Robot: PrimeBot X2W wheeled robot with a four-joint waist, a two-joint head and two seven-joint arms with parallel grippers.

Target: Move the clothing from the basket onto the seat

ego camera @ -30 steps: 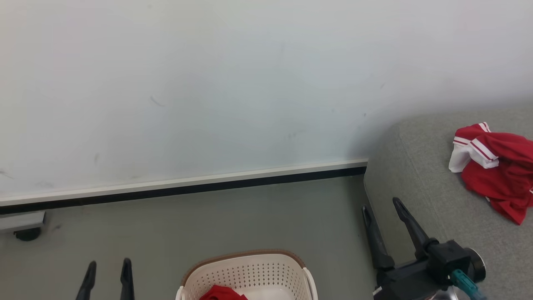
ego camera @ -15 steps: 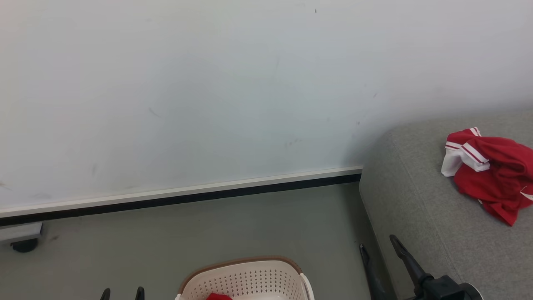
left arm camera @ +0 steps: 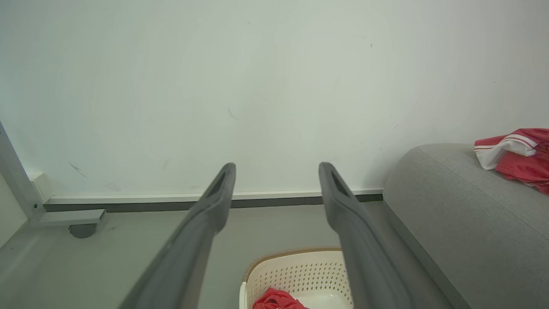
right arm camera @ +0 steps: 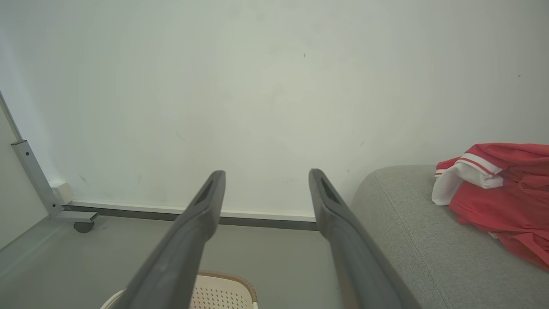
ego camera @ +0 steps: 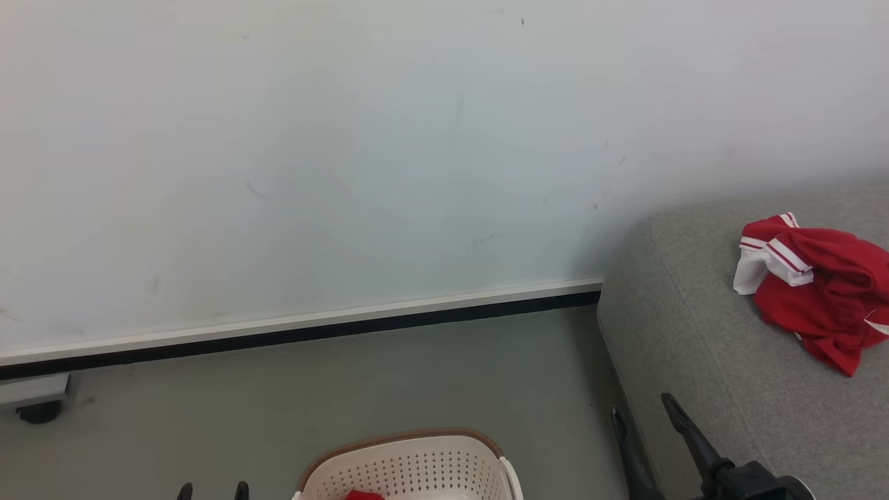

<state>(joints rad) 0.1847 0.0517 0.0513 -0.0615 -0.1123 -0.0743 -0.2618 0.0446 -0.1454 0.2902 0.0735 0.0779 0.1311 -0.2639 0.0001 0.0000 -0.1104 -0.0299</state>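
The cream basket (ego camera: 410, 467) with a brown rim stands on the floor at the head view's bottom edge, and a bit of red clothing (ego camera: 364, 495) shows inside it. Another red and white garment (ego camera: 819, 295) lies crumpled on the grey-green seat (ego camera: 687, 333) at the right. My right gripper (ego camera: 641, 407) is open beside the seat's near corner, holding nothing. The tips of my left gripper (ego camera: 212, 492) peek up left of the basket. In the left wrist view my open left gripper (left arm camera: 277, 168) sits above the basket (left arm camera: 300, 270) and its red clothing (left arm camera: 276, 300). In the right wrist view my open right gripper (right arm camera: 266, 174) is left of the seat (right arm camera: 429, 240).
A pale wall with a white and black baseboard (ego camera: 312, 326) runs behind. A metal frame foot on a caster (ego camera: 38, 410) stands at the far left. Grey floor (ego camera: 417, 375) lies between the wall, the basket and the seat.
The head camera has tilted up slightly. Both grippers have sunk lower in the head view; the right one has drawn back from the seat. Both stay open.
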